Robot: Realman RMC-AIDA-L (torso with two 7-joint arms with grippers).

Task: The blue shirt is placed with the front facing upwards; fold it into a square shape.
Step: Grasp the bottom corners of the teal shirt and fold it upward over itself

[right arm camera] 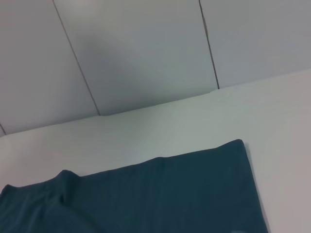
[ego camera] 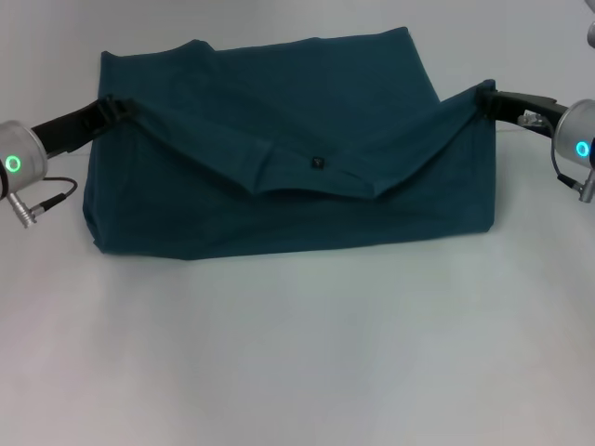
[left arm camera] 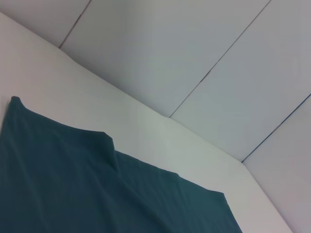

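Dark teal-blue cotton shirt (ego camera: 288,167) on white table (ego camera: 297,353), folded; left gripper (ego camera: 116,107) and right gripper (ego camera: 483,96) each pinching one lifted corner.

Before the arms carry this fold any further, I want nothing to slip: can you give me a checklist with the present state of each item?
1. Left gripper on the left edge of the dark teal-blue cotton T-shirt: ok, cloth is pulled up to it.
2. Right gripper on the shirt's right edge: ok, cloth is pulled up to it.
3. Both held corners at about the same height: ok.
4. Raised edge taut between the grippers: not ok, it sags in the middle near the small dark label.
5. Lower layer flat on the white table: ok.
6. Print side facing up: cannot tell.
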